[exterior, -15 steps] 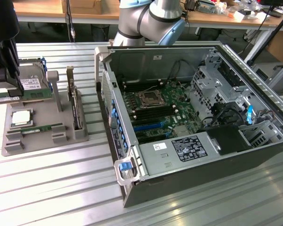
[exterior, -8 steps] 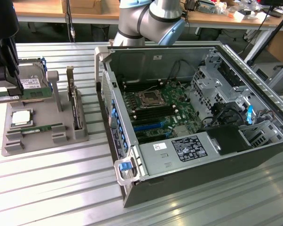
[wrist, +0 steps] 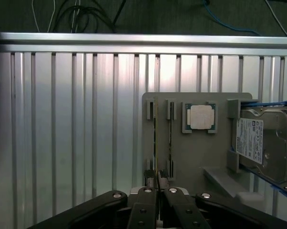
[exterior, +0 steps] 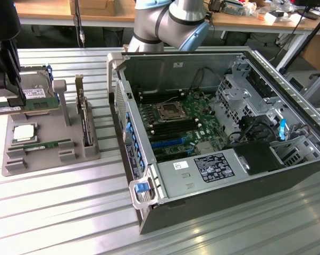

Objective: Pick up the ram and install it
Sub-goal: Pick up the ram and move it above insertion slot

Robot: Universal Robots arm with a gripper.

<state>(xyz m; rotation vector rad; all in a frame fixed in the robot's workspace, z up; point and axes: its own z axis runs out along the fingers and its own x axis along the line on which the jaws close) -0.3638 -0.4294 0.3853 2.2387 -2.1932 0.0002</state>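
In the exterior view my gripper (exterior: 15,100) hangs at the far left, above the left end of the grey holder tray (exterior: 53,157). It is shut on a ram (exterior: 3,109), a thin green stick held level well above the tray. The wrist view shows the fingertips (wrist: 148,179) pinched on that ram (wrist: 155,143), seen edge-on as a thin yellowish line over the tray (wrist: 181,157). A second ram (exterior: 48,143) lies in its slot on the tray, a dark line (wrist: 169,138) beside the held one.
The tray also carries a CPU (exterior: 23,133), a silver hard drive (exterior: 40,90) and an upright card with a metal bracket (exterior: 83,111). At the exterior view's right an open computer case (exterior: 149,207) lies with its motherboard (exterior: 181,119) exposed. The table is ribbed aluminium.
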